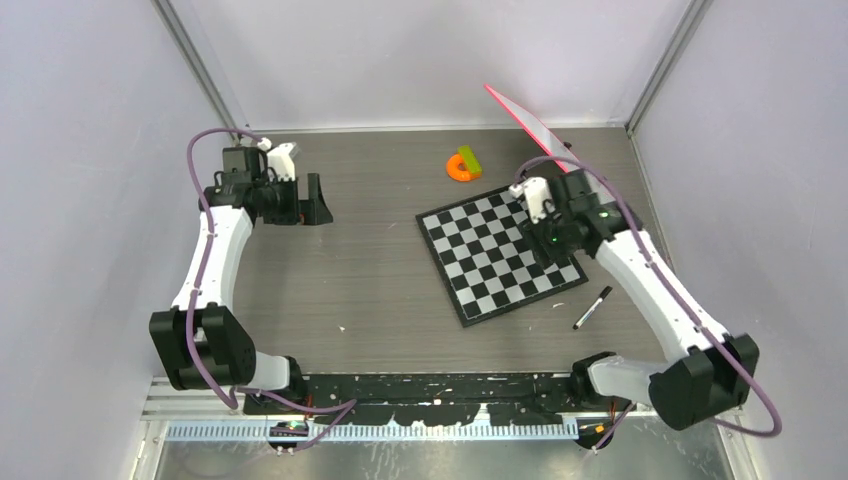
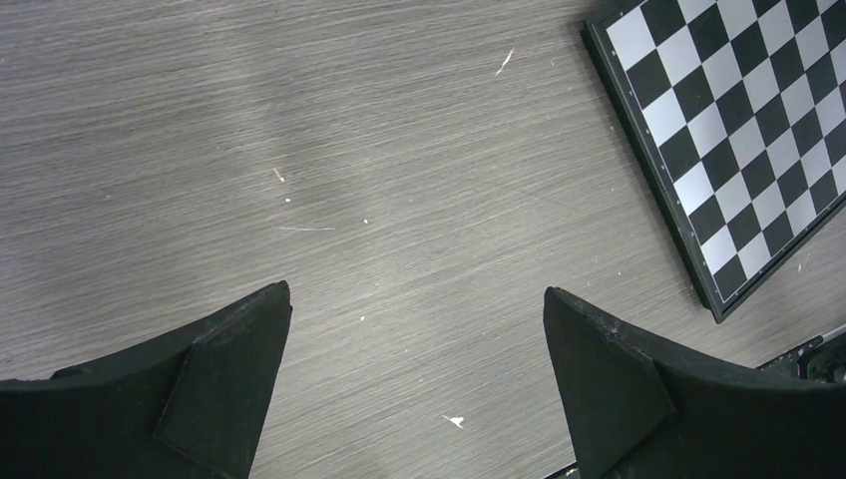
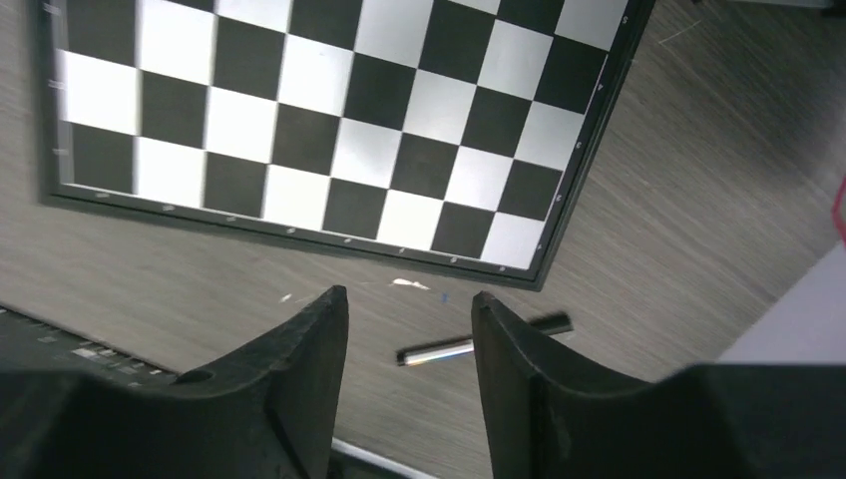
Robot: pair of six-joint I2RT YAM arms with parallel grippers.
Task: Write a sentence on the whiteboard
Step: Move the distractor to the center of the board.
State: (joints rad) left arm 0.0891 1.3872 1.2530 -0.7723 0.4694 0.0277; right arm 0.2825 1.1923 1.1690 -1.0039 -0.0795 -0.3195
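- The whiteboard (image 1: pixel 525 120) stands tilted on edge at the bench's (image 1: pixel 380 290) 1 o'clock corner, by the back wall. Its face cannot be read.
- The left gripper (image 2: pixel 417 294) is released, jaws wide and empty, over bare bench at 10 o'clock.
- The right gripper (image 3: pixel 411 294) is released and empty, above the 2 o'clock side of the checkerboard (image 1: pixel 490 255).
- A marker (image 1: pixel 592 307) lies on the bench just off the checkerboard's 4 o'clock corner, apart from both grippers.
- An orange-and-green piece (image 1: pixel 463 165) sits at the checkerboard's 11 o'clock.
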